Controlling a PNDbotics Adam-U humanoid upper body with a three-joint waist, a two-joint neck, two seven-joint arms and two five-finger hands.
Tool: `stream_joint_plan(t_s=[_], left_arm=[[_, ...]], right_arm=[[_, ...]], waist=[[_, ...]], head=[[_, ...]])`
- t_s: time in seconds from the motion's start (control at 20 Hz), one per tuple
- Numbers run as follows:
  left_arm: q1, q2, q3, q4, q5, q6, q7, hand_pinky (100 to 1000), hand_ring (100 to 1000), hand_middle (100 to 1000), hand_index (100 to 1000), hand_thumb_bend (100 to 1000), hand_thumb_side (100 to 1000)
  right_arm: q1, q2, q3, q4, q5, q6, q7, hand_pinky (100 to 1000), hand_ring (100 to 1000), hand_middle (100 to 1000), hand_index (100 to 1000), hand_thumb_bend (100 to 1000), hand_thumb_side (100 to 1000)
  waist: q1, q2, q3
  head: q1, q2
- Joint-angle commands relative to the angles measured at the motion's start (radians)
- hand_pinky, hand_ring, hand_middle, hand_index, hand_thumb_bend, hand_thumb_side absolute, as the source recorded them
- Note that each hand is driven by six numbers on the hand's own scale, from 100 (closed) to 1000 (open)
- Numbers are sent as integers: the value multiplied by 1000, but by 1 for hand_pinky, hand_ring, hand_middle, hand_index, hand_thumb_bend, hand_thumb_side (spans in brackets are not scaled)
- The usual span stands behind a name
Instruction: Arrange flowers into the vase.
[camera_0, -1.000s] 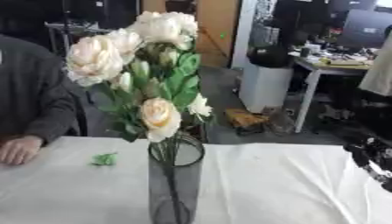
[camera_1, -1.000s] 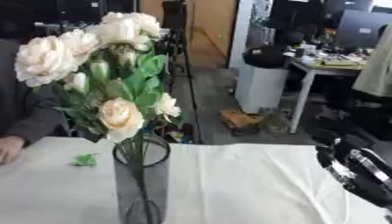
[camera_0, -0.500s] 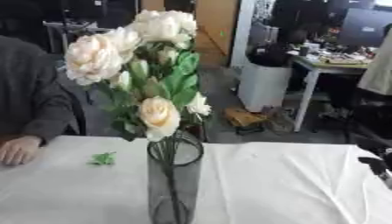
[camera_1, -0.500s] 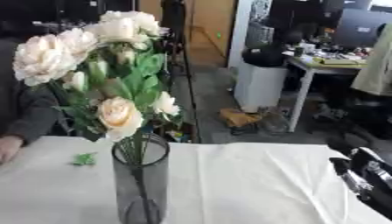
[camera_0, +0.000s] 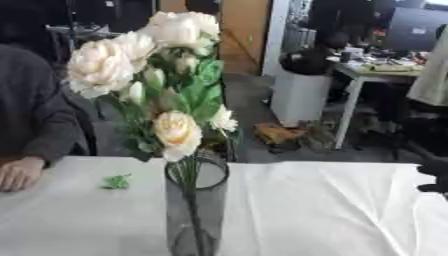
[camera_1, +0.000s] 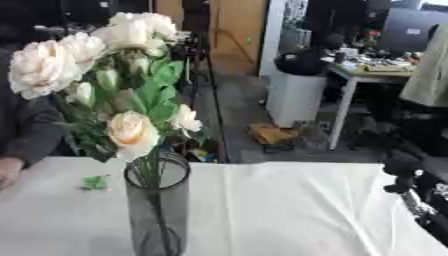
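vase (camera_1: 157, 210) — flowers (camera_1: 122, 95) inside | right hand (camera_1: 404, 176) — well apart, at right edge | fingers: cannot tell

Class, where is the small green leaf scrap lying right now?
The small green leaf scrap lies on the white tablecloth, left of the tall grey glass vase.

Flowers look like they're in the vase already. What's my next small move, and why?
Probably ease the right hand further off to the right and leave the bunch alone. The flowers stand with their stems down inside the vase, upright on the white cloth, and nothing touches them. The only loose piece is a small green scrap left of the vase; no other stem is in view.
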Motion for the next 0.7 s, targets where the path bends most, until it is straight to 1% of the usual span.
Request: stream_joint_plan(t_s=[0.05, 0.2, 0.25, 0.3, 0.35, 0.4, 0.45, 0.5, 0.55, 0.6, 0.65, 0.7], left_arm=[[-8, 23, 5, -20, -3, -2, -3, 793, 770, 726, 786, 1000, 774], [-6, 23, 5, -20, -2, -1, -3, 792, 769, 725, 786, 1000, 773], [-6, 23, 5, -20, -2, -1, -3, 792, 769, 725, 786, 1000, 773], [-6, 22, 5, -20, -1, -1, -4, 792, 768, 724, 786, 1000, 773], [-6, 22, 4, -19, -1, -1, -4, 792, 768, 724, 786, 1000, 773], [-6, 22, 4, -19, -1, -1, -5, 792, 768, 724, 786, 1000, 773], [-6, 22, 4, -19, -1, -1, -5, 792, 768, 724, 786, 1000, 773], [-7, 22, 4, -20, -1, -1, -4, 792, 768, 723, 786, 1000, 773], [-7, 22, 5, -20, 0, -1, -4, 792, 767, 723, 786, 1000, 773], [-6, 21, 4, -19, 0, -1, -4, 792, 767, 723, 786, 1000, 773], [-6, 21, 4, -19, 0, 0, -5, 792, 767, 723, 786, 1000, 773], [-6, 20, 3, -18, 0, 0, -5, 792, 767, 722, 785, 1000, 773]], right_arm=[[-8, -21, -19, -7, -10, -9, -59, 578, 757, 701, 552, 100, 617], [-9, -19, -17, -3, 0, -19, -115, 530, 726, 663, 499, 100, 626], [-9, -20, -13, -3, 4, -21, -134, 530, 726, 663, 499, 100, 626], [-9, -21, -8, -5, 7, -24, -152, 466, 669, 543, 475, 100, 637], [-8, -20, -2, -7, 7, -28, -170, 454, 647, 513, 479, 100, 642], [-8, -19, 3, -8, 6, -30, -188, 393, 585, 462, 449, 100, 658], [-8, -17, 3, -9, 1, -33, -206, 363, 561, 446, 444, 100, 622], [-6, -16, 5, -9, -2, -36, -223, 336, 544, 443, 486, 100, 653], [-5, -15, 11, -10, -4, -39, -240, 338, 553, 462, 536, 100, 653], [-3, -15, 20, -11, -7, -40, -254, 348, 574, 503, 590, 100, 636], [-2, -15, 27, -10, -7, -39, -263, 338, 557, 480, 553, 100, 632], [-1, -16, 30, -11, -2, -39, -268, 315, 525, 425, 482, 100, 650]], waist=[[3, -13, -2], [3, -14, 0], [4, -14, 0], [4, -15, 0], [5, -16, 0], [5, -16, 0], [6, -17, 1], [6, -17, 2], [6, -17, 3], [6, -17, 4], [6, -17, 2], [7, -17, 1]], head=[[2, 2], [2, 2], [2, 3], [2, 2], [0, 2], [0, 3], [-1, 2], [-1, 2], [-2, 1], [-2, 2], [-3, 4], [-3, 5]])
